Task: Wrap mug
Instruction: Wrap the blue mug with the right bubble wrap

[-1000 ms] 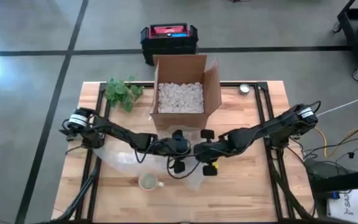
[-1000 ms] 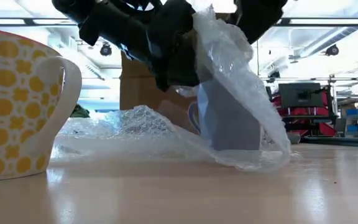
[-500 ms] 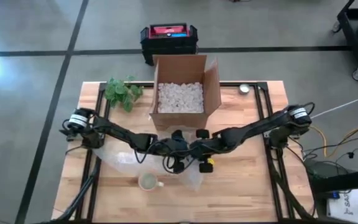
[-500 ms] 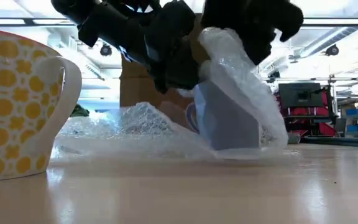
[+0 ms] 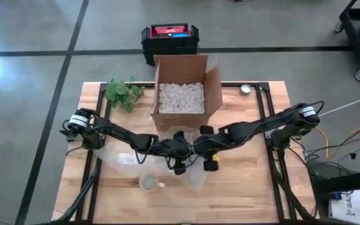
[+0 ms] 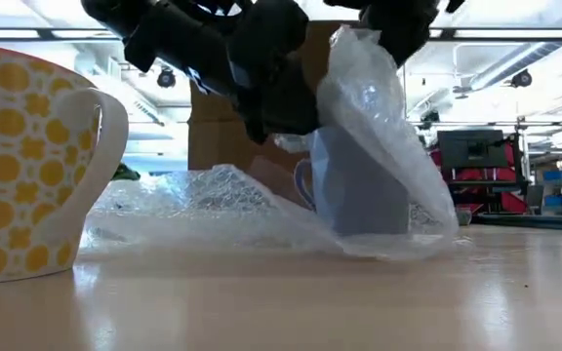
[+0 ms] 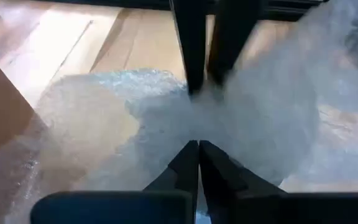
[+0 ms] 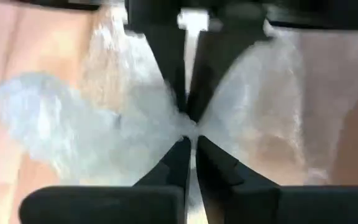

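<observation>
Both jaws are clamped on the wrap [image 6: 379, 127], meeting above the mug [image 6: 359, 190], which stands upright at counter [image 5: 249, 187] centre, at six o'clock from the box [image 5: 183, 94], directly beneath them, neither arm clearly nearer.

Cardboard box [image 5: 184, 94], plant [image 5: 121, 92], perhaps toolbox [image 5: 170, 39] behind.

Workshop, concrete floor [image 5: 30, 37], toolbox [image 5: 170, 37], ceiling ducts [image 6: 515, 68]
</observation>
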